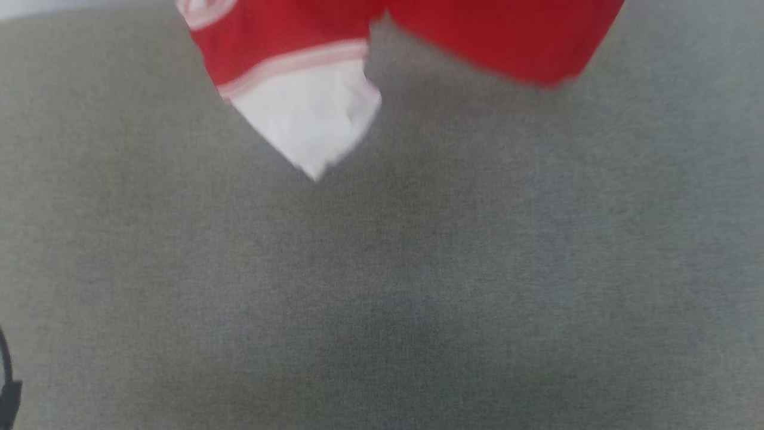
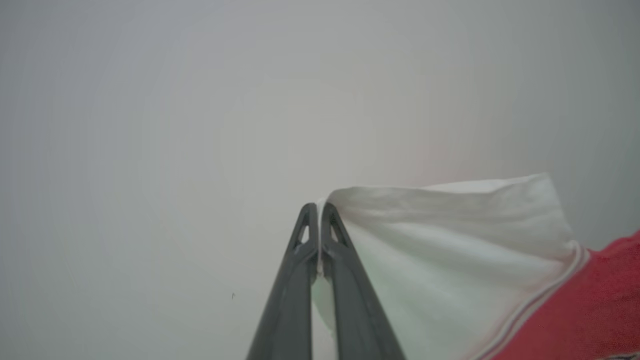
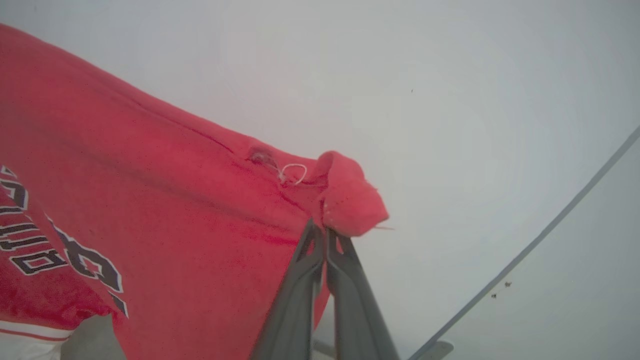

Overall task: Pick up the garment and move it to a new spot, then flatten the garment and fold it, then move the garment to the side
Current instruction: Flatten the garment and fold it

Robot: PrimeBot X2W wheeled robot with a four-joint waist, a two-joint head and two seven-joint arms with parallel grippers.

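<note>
Grey surface (image 1: 382,269) is lying under the limp, light shirt (image 1: 495,36); left gripper (image 2: 319,210) is pinching its sleeve (image 2: 450,240), right gripper (image 3: 322,227) its red corner (image 3: 350,205).

Head view looks down; wrist views close along fingers (image 2: 290,300); all share garment (image 1: 489,36).

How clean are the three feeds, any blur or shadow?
Head view: jersey motion-blurred, soft shadow on the grey surface beneath. Left wrist view: left gripper and white sleeve sharp, backdrop a pale haze. Right wrist view: right gripper and lettering sharp.
</note>
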